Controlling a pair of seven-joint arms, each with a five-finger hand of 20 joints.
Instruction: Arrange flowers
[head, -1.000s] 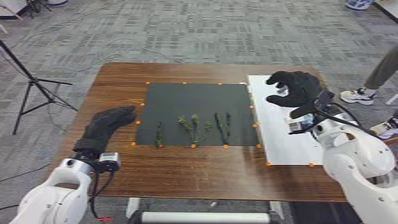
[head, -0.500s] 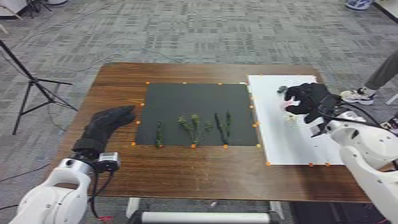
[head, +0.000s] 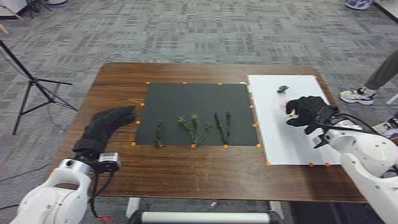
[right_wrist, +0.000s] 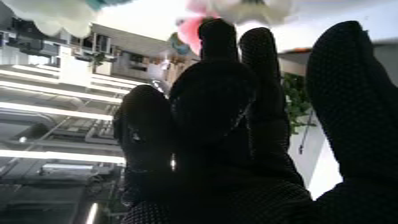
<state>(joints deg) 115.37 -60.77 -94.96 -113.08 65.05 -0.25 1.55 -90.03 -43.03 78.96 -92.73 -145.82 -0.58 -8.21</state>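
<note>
- Flowers (right_wrist: 189, 34), pink and white, are by the open right hand (head: 307, 112), over the white sheet (head: 277, 145).
- Left hand (head: 112, 120) is open too, just beside the black mat (head: 178, 100).
- Green stems (head: 195, 131) lie near the mat's near edge, between the hands.

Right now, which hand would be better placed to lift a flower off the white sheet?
Probably the right hand: it is over the white sheet; the left hand is beside the dark mat.
</note>
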